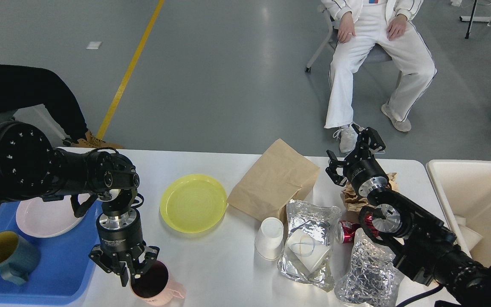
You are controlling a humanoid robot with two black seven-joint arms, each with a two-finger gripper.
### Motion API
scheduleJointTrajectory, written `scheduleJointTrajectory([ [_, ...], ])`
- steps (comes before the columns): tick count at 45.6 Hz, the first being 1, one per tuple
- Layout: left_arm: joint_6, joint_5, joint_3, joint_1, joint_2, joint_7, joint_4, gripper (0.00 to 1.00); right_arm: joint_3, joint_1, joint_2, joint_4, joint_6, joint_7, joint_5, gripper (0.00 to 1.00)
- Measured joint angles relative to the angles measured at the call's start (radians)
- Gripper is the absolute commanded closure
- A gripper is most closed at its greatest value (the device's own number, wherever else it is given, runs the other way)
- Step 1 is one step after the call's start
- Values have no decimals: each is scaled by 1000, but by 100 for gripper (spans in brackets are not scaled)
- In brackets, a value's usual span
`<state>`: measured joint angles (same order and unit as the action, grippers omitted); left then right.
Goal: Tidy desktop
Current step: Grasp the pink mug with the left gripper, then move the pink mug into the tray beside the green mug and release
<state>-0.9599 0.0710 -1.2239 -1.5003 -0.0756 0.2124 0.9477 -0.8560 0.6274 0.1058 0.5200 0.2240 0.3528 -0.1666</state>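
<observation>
The white desktop (215,264) carries dishes and litter. At its front left stands a pink mug (156,285) with a dark inside. My left gripper (130,276) points steeply down onto the mug's left rim, its fingers drawn close together on the rim. Further back on the right, my right gripper (351,150) hangs open above a crumpled brown paper (354,199), holding nothing. Other items on the desktop are a yellow plate (193,203), a brown paper bag (275,179), an upturned white paper cup (270,236), two foil bags (309,245) and a red can (348,230).
A blue tray (58,264) at the left edge holds a pale plate (45,217) and a teal mug (7,256). A cream bin (475,200) stands at the right end. Two people sit beyond the table.
</observation>
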Motion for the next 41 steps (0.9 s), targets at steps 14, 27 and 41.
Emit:
scheduleJointTrajectory([
  [14,0,3,2,-6,1,-7,4,100,0,0,0,0,0,0,0,0],
  [27,0,10,7,-60,-12,-10,11,100,0,0,0,0,0,0,0,0],
  [41,0,10,-3,-219,-104,-13,53,100,0,0,0,0,0,0,0,0],
])
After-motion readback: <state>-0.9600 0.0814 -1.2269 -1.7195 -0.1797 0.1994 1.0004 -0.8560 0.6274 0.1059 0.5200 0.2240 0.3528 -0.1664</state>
